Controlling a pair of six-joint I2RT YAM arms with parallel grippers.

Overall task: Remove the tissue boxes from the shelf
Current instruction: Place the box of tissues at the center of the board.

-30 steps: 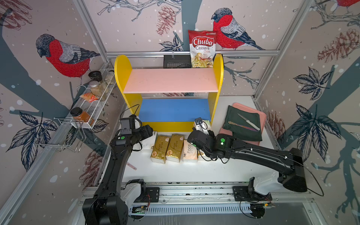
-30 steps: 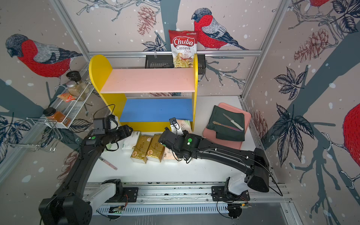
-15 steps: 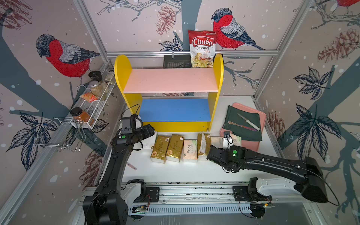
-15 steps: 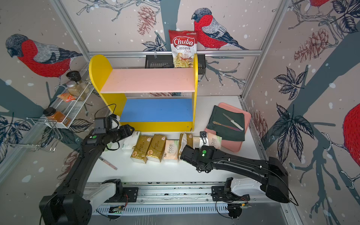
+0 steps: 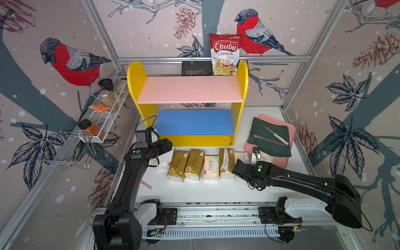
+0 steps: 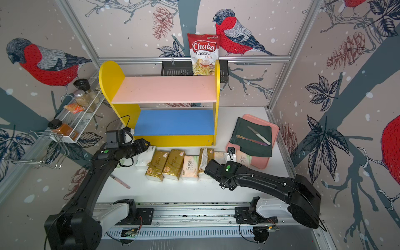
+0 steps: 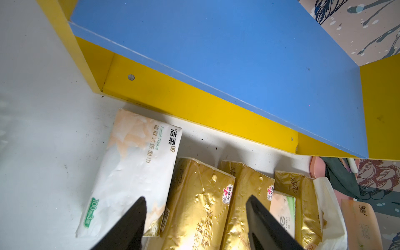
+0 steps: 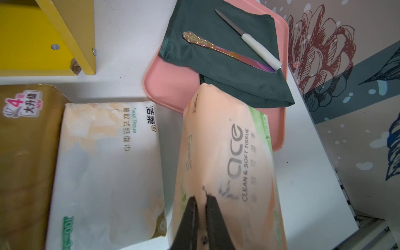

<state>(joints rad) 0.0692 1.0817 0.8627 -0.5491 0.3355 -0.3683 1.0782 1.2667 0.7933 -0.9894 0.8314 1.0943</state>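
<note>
Both top views: shelf (image 5: pixel 188 89) boards bare, tissue packs (image 5: pixel 195 164) in a row on the table (image 5: pixel 194 190) just in front of it, a peach Face pack (image 6: pixel 243 159) at the right end over the pink tray (image 6: pixel 259 163) edge. L wrist: left gripper (image 7: pixel 195 198) fingers wide apart, gripping nothing, above a white pack (image 7: pixel 129 168) and a gold pack (image 7: pixel 194 205). R wrist: right gripper (image 8: pixel 200 199) fingers pinched narrow on the peach Face pack's wrapper.

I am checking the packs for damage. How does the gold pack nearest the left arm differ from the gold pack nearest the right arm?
The gold pack nearest the left arm rests the same way up as the gold pack nearest the right arm. The former shows no tissue; the latter has white tissue sticking out. Both are gold foil and rest on the table before the shelf.
</note>
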